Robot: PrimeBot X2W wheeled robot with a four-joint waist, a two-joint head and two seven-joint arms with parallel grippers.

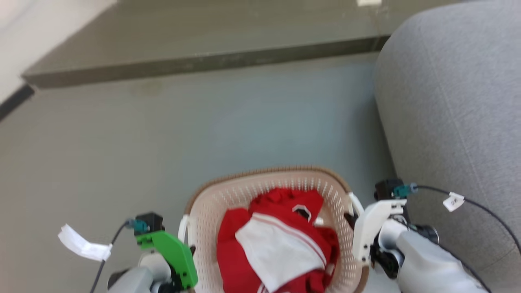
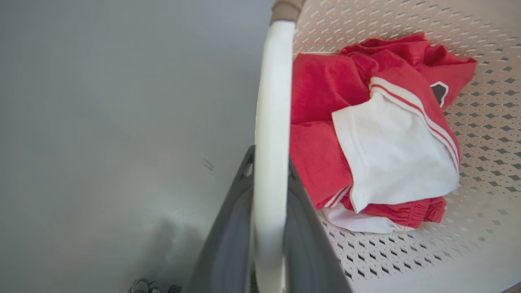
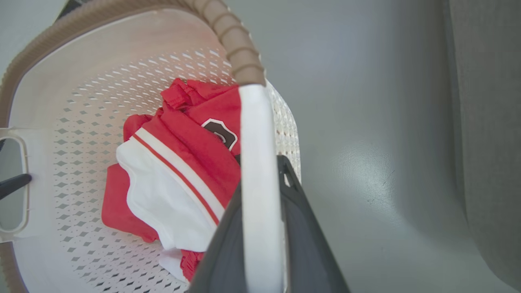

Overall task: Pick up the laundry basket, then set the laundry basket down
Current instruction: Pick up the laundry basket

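The laundry basket (image 1: 228,191) is flanked by left tool (image 2: 269,162) and right tool (image 3: 263,171), both clamping its handles (image 2: 272,81).

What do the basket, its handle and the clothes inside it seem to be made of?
The basket looks like matte cream moulded plastic: its walls carry regular punched holes. Its brown rim imitates weaving, probably plastic too. The handle seems smooth white plastic with a slight sheen. The clothes look like soft fabric, judging by folds and sewn stripes.
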